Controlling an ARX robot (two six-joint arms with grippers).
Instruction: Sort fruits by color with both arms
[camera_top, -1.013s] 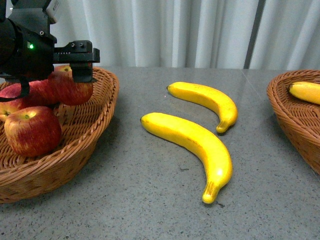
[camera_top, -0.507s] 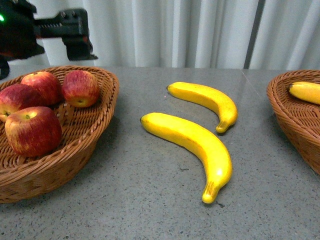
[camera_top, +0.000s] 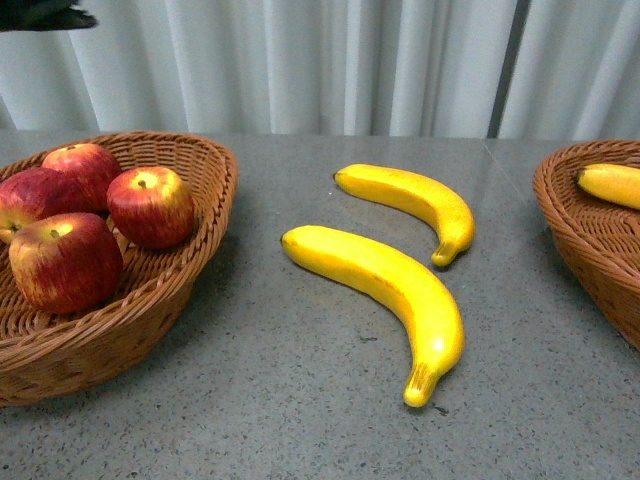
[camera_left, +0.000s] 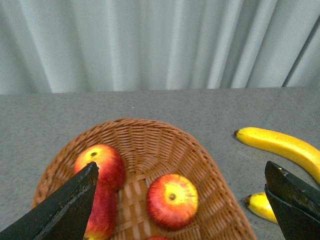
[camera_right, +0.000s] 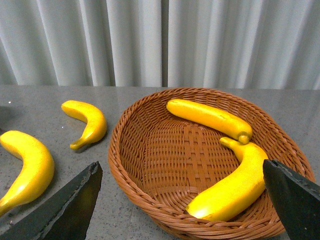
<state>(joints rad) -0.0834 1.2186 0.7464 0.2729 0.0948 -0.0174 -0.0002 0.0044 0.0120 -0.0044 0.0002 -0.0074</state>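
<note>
Front view, four apples (camera_top: 150, 205) in left wicker basket (camera_top: 150, 310), right basket (camera_top: 560, 210) cut off, its banana (camera_top: 612, 183) partly hidden — left gripper (camera_left: 180, 170), right gripper (camera_right: 181, 167), jaws spread wide, empty.

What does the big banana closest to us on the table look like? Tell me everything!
The big banana is bright yellow, shiny and smooth, like plastic. It is long and curved, and its stubby stem end points toward the camera. It lies flat on the gray speckled table, in front of the smaller banana, with a gap between them. Only the table touches it.
</note>
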